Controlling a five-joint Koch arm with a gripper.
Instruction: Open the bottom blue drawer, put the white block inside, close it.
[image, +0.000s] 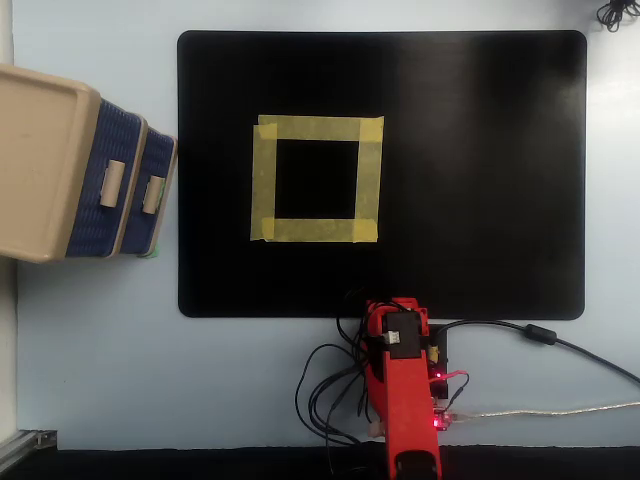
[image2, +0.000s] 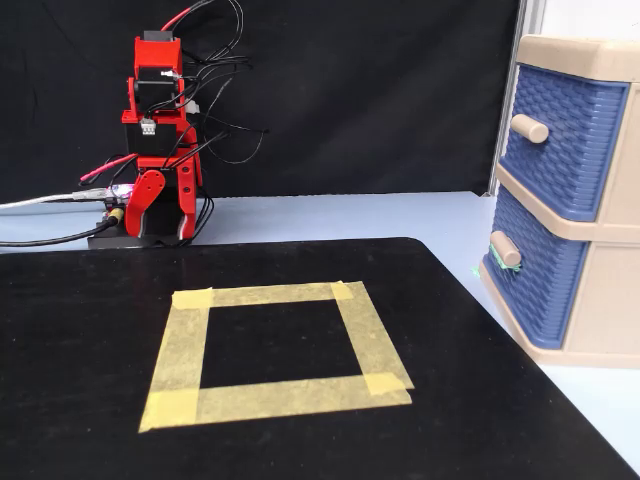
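1. Jaws: the red arm (image2: 158, 150) is folded upright over its base at the far left of the fixed view. The gripper (image2: 163, 215) hangs tucked low against the base; whether its jaws are spread or pressed together cannot be told from either view. Nothing is seen held in it.

2. Immediate surroundings: a tangle of black cables (image: 328, 390) lies beside the base, on the light table (image: 100, 340) just off the near edge of the black mat (image: 480, 180) in the overhead view.

3. Mat: a square of yellow tape (image2: 275, 350) sits mid-mat, well apart from the arm. Its interior is bare.

4. White block: not visible in either view. Its location cannot be stated.

5. Bottom blue drawer (image2: 530, 275): at the right of the fixed view, in the beige cabinet (image2: 610, 310), beneath the top blue drawer (image2: 560, 140). Both fronts look flush, so the drawer is judged shut.

6. Handling judgement: the drawer appears to be thin moulded plastic, light and fairly stiff, and the woven front offers no grip. The only hold is the small beige handle (image2: 505, 248), a smooth rounded peg that is likely slippery. Pinch it across its width and pull straight out; the light cabinet may slide with it.
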